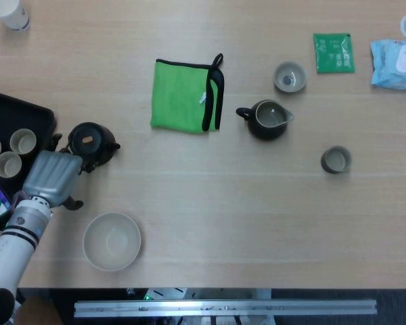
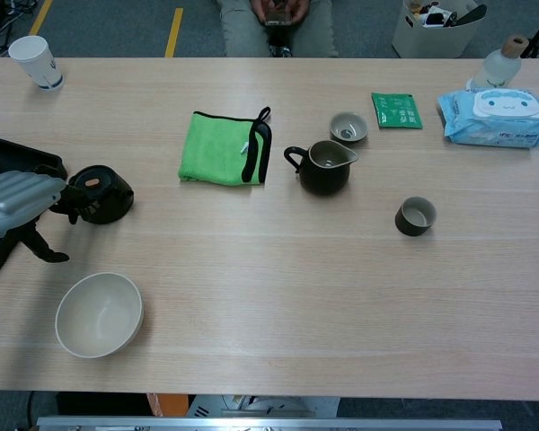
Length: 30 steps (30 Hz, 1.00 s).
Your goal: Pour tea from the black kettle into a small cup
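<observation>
The left hand's (image 1: pixel 53 177) dark fingers (image 2: pixel 61 199) reach toward the kettle's (image 1: pixel 90 143) near side, with another digit (image 1: pixel 72 202) stuck out toward the table's (image 1: pixel 223 203) front edge. Whether the fingers are clamped on the kettle's handle or only touching it cannot be told from either view. The silver back of the hand faces up, and the white forearm (image 1: pixel 13 247) runs down to the lower left corner of the head view. The right hand shows in neither view.

One black kettle stands on the table at the left, just beside a black tray (image 1: pixel 27 112). Three small pale cups (image 1: pixel 22 141) sit on that tray; what they contain cannot be made out. One dark small cup (image 1: pixel 335 160) stands alone at the right, well apart from the kettle, its inside pale. One dark pitcher (image 1: pixel 269 119) with a spout and handle stands near the middle, and one grey cup (image 1: pixel 289 76) sits just behind it. One wide cream bowl (image 1: pixel 111 240) rests near the front edge, right of the forearm, with nothing visible in it. One paper cup (image 2: pixel 35 61) stands at the far left corner.

One green cloth (image 1: pixel 187 95) with black trim lies flat behind the kettle toward the centre. One green packet (image 1: pixel 333 52) and one pale blue wipes pack (image 1: pixel 396 63) lie at the far right.
</observation>
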Each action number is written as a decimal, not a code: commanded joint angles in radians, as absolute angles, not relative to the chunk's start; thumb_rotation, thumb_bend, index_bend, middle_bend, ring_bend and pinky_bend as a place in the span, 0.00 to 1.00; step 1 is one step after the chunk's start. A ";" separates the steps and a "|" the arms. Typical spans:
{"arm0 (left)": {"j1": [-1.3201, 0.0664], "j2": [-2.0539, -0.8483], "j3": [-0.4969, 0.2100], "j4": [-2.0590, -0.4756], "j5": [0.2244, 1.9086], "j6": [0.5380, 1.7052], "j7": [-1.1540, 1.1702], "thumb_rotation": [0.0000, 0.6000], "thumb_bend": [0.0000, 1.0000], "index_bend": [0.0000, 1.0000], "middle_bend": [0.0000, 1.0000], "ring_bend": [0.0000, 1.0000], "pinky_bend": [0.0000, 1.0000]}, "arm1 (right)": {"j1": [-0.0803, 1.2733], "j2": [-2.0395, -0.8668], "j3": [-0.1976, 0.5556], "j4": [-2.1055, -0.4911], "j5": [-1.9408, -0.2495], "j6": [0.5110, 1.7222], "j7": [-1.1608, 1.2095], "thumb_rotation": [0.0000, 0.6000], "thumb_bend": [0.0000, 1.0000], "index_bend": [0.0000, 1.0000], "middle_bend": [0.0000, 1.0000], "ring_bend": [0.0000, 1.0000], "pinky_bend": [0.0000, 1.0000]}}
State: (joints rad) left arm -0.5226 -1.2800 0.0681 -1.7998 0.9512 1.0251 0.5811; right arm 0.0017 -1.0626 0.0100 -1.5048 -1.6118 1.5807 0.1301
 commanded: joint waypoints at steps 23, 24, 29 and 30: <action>-0.555 -1.260 0.069 -1.781 0.916 0.961 0.533 1.00 0.13 0.56 0.65 0.49 0.03 | -0.002 -1.058 0.012 -1.524 -1.610 1.585 0.119 1.00 0.09 0.37 0.38 0.28 0.37; -0.557 -1.257 0.068 -1.781 0.913 0.956 0.527 1.00 0.13 0.57 0.68 0.52 0.03 | -0.003 -1.057 0.012 -1.526 -1.611 1.588 0.117 1.00 0.09 0.37 0.38 0.28 0.37; -0.558 -1.251 0.060 -1.774 0.926 0.946 0.491 1.00 0.13 0.62 0.74 0.57 0.03 | -0.005 -1.055 0.013 -1.532 -1.610 1.592 0.113 1.00 0.09 0.37 0.38 0.28 0.37; -0.558 -1.250 0.058 -1.772 0.931 0.946 0.482 1.00 0.13 0.63 0.75 0.58 0.03 | -0.005 -1.055 0.013 -1.532 -1.610 1.593 0.113 1.00 0.09 0.37 0.38 0.28 0.37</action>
State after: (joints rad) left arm -0.5577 -1.2522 0.0606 -1.7749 0.9252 0.9478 0.4901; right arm -0.0054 -1.0547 0.0133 -1.5319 -1.6098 1.5928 0.1129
